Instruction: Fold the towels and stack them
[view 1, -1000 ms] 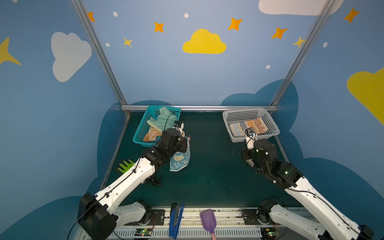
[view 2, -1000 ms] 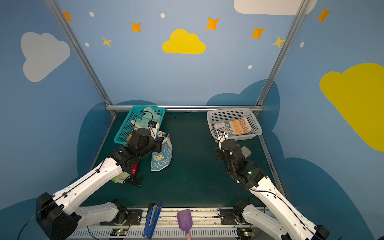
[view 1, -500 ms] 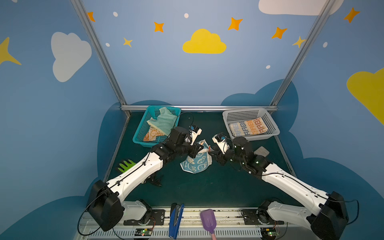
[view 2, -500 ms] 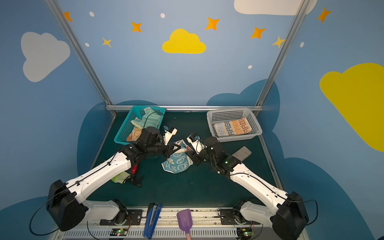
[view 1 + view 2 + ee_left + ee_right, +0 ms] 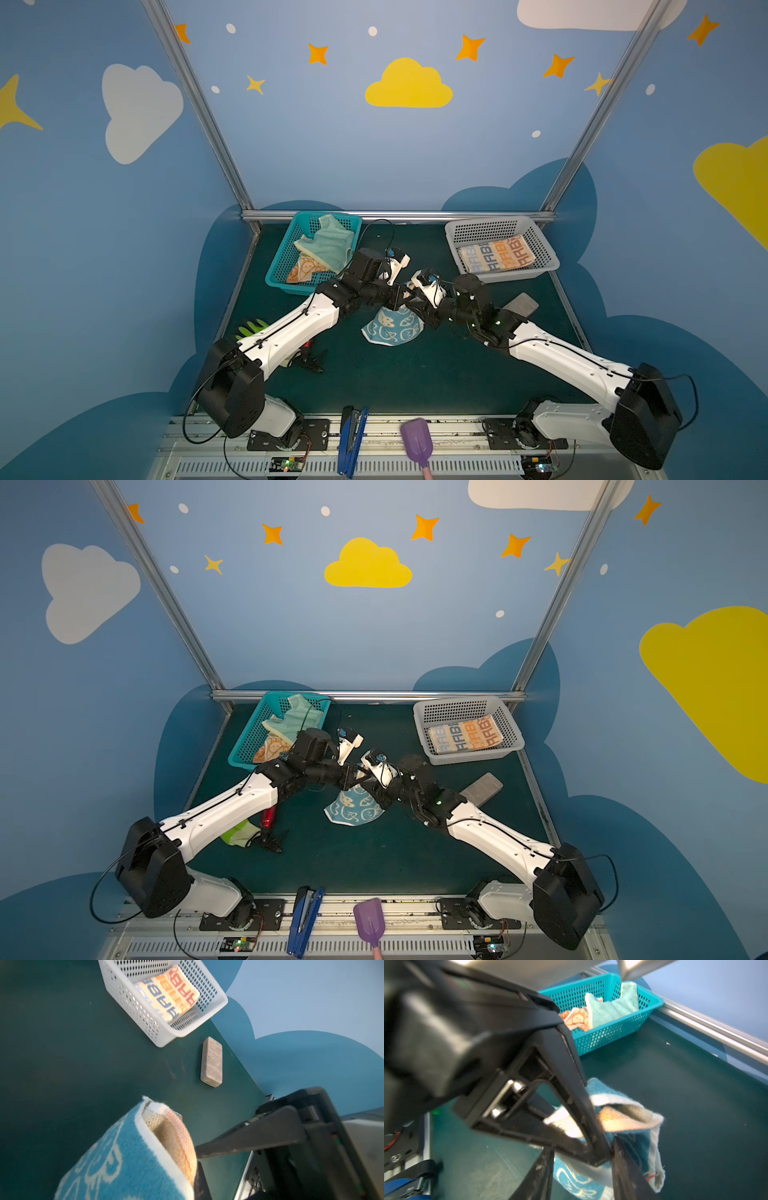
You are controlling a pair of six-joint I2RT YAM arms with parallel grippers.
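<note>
Pinching a corner of the blue rabbit towel [image 5: 391, 329] in clenched left fingers [image 5: 577, 1093], dangling it over the middle of the worktop [image 5: 415, 374], while right fingers [image 5: 627, 1169], just swung across and now parted, are straddling the neighbouring edge, readying a two-handed spread.

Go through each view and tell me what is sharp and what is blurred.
In both top views: evenly lit and sharp, the blue towel crisp. Left wrist view: the white basket and grey block are sharp, the near blue towel soft. Right wrist view: the left gripper, shut on that towel, looms out of focus and smeared; the teal basket behind is clearer.
</note>
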